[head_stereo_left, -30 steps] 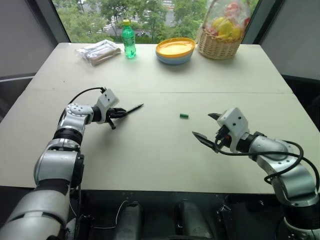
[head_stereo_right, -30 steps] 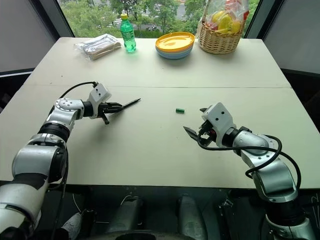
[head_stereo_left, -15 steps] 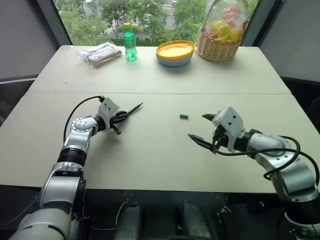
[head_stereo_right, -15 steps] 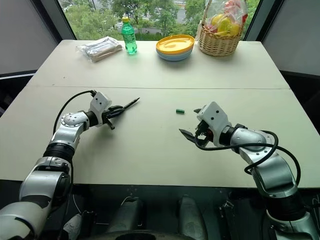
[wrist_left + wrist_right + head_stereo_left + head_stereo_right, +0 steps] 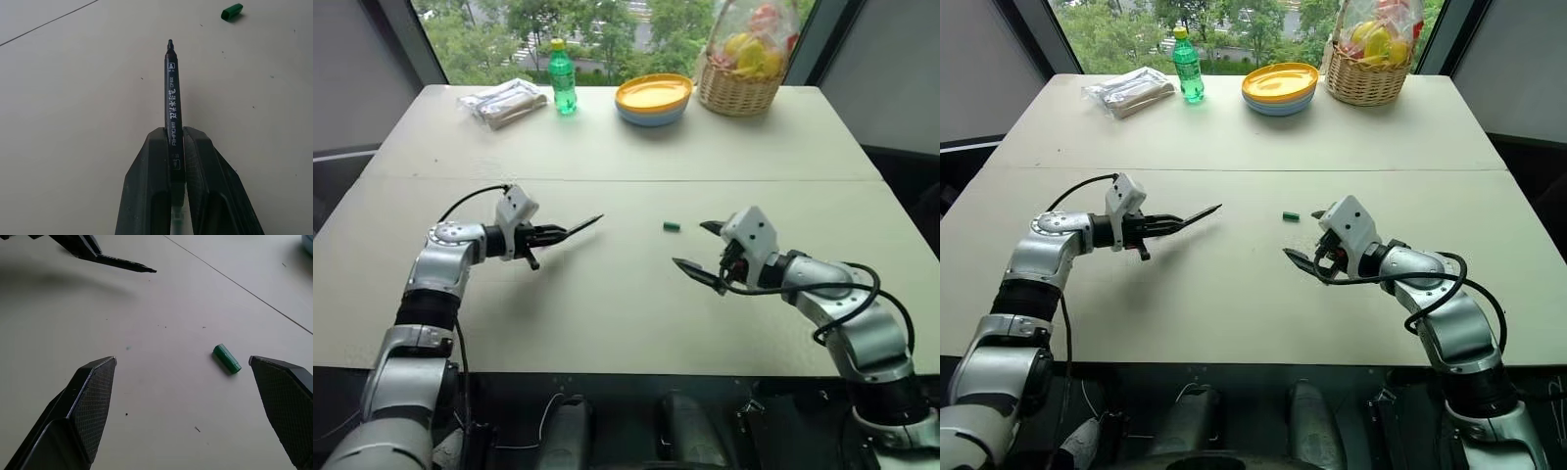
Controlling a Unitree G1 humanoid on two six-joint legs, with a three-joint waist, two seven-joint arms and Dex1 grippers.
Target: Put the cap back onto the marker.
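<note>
- Left pincer [image 5: 544, 235] clenched on the marker [image 5: 576, 228]; the left wrist view shows both fingers [image 5: 154, 186] pressed flat on the barrel's rear part, the uncapped tip sticking out ahead.
- Vs a second ago: the left pincer has pulled back toward the robot and lifted a little, and the wrist has rolled. The marker now lies closer to level, tip aimed toward the counter's middle, held clear above the counter [image 5: 607, 313].
- Left arm: elbow more bent than before, forearm running across the front edge side, pincer pointing inward and slightly down.
- Right pincer [image 5: 701, 250] released, fingers spread wide; in the right wrist view the two pads [image 5: 90, 401] stand far apart with the cap between them in the line of sight, nothing touching.
- Right pincer has barely shifted since the earlier frame, a small creep toward the cap. Forearm angled inward, pincer tilted slightly down, hovering well above the counter.
- Cap [image 5: 673, 227]: green, lying on its side on the counter, same spot as before, between the two pincers and nearer the right one, just beyond its far finger.
- Far end of the counter: green bottle [image 5: 561, 75], plastic-wrapped packet [image 5: 504, 101], stacked plates [image 5: 653, 98], fruit basket [image 5: 742, 69], all well apart from the arms.
</note>
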